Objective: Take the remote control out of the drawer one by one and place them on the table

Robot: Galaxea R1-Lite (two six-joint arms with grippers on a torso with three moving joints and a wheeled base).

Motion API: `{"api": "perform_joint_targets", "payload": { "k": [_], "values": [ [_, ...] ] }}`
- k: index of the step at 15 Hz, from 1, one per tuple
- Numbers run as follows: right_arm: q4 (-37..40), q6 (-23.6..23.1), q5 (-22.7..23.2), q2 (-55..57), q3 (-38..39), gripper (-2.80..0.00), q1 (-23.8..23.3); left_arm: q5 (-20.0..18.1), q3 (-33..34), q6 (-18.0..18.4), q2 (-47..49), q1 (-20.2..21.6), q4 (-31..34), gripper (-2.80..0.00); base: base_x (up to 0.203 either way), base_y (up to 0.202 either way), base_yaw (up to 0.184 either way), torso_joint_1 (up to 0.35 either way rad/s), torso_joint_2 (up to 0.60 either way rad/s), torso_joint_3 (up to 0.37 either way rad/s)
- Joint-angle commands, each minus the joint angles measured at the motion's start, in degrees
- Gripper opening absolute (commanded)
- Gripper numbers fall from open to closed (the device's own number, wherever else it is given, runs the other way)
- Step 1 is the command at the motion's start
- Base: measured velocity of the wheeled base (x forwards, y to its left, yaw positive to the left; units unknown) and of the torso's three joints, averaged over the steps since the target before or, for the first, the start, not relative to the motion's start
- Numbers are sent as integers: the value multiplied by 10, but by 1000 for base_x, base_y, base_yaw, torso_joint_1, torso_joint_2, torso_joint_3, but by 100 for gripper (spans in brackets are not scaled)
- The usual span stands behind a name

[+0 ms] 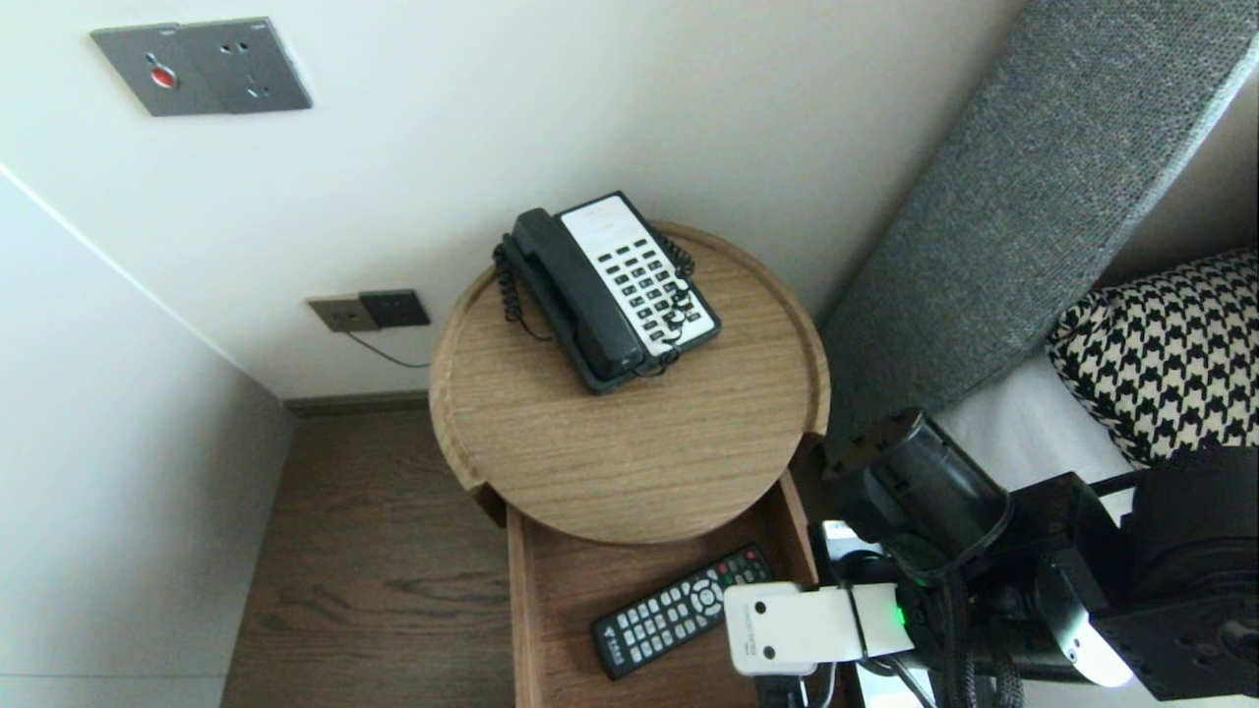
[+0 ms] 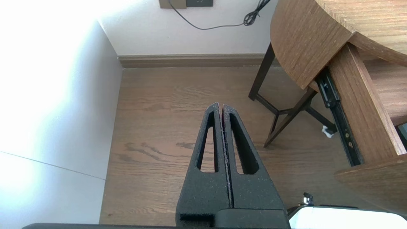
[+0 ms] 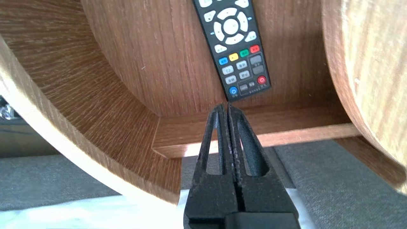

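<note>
**Head view.** The side table [image 1: 629,462] carries a telephone [image 1: 610,290]. Below the top, the drawer [image 1: 561,600] stands pulled out. The remote control [image 1: 684,610] lies flat on the drawer bottom, at an angle, near the drawer's right wall. The right arm [image 1: 984,551] reaches in from the lower right, beside that wall. Its fingers are hidden behind the wrist housing.

**Left wrist view.** The left gripper [image 2: 221,106] hangs over the wooden floor [image 2: 152,133], well apart from the table legs. Its fingers are pressed together and hold nothing. This arm takes no part in the work.

**Right wrist view.** The right gripper [image 3: 226,106] points at the near end of the remote control [image 3: 233,47], with its tips over the drawer's wall. The fingers are pressed together and empty. Contact with the remote cannot be confirmed.

**Status (judged).** Drawer open: done. Approach to the remote: under way. Grip on the remote: not yet made.
</note>
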Motion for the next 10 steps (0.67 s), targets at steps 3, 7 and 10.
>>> {"api": "perform_joint_targets", "payload": {
  "k": [3, 7, 10],
  "values": [
    [0, -55, 1, 31, -10, -280, -9, 0, 0, 0, -1, 0, 0, -280, 0, 0, 0, 0, 0, 0],
    [-45, -58, 4, 68, -3, 0, -10, 0, 0, 0, -1, 0, 0, -280, 0, 0, 0, 0, 0, 0],
    [-103, -59, 8, 87, 17, 0, -8, 0, 0, 0, -1, 0, 0, -280, 0, 0, 0, 0, 0, 0]
  ]
}}
